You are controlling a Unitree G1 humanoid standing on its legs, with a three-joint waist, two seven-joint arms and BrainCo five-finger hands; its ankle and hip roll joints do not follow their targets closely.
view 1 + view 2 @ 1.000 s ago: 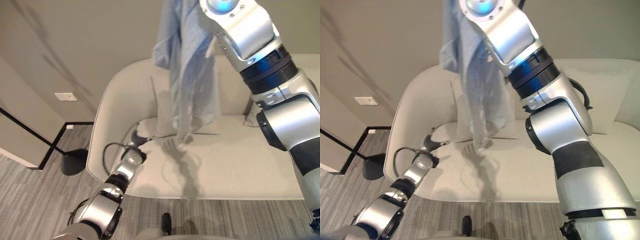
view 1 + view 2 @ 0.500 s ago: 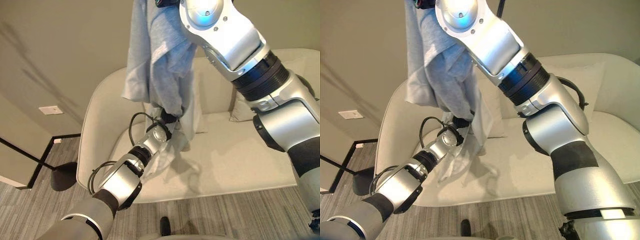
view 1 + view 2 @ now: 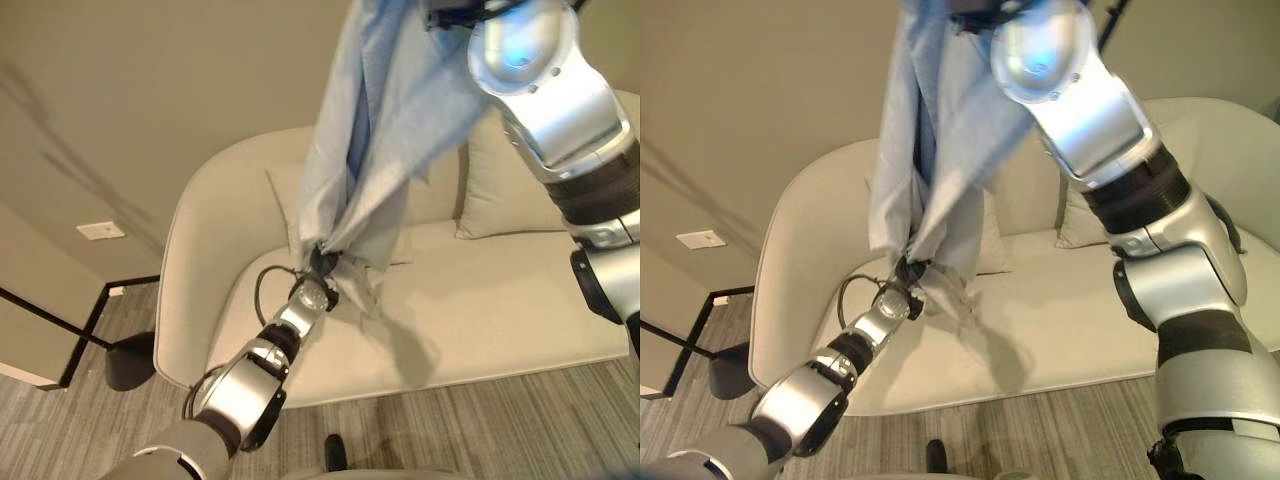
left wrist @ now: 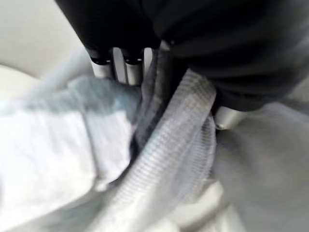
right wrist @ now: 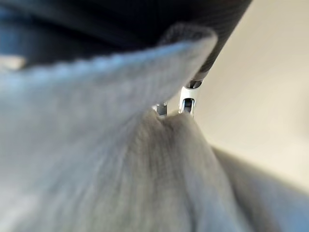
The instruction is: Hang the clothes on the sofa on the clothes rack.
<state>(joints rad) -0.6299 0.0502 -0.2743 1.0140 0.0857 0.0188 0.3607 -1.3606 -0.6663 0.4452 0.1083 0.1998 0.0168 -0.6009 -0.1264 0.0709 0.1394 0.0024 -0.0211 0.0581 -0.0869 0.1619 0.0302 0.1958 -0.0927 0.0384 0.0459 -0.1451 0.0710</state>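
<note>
garment (image 3: 385,130) stretched above sofa (image 3: 500,290) | both hands gripping it

— Left side? I'm seeing the left arm reaching forward and up from lower left, left hand (image 3: 322,270) pinching the garment (image 3: 940,150), fingers (image 4: 128,72) curling around a fold.

— Right? I'm holding the right arm raised high, right hand (image 5: 190,99) clamping the fabric.

A home living room

A cream sofa (image 3: 480,300) with a curved back and loose cushions (image 3: 505,190) stands against a plain beige wall (image 3: 150,90). A white wall socket (image 3: 102,231) sits low on that wall, grey striped carpet (image 3: 470,420) covers the floor, and a dark stand base (image 3: 128,366) rests beside the sofa's end.
</note>
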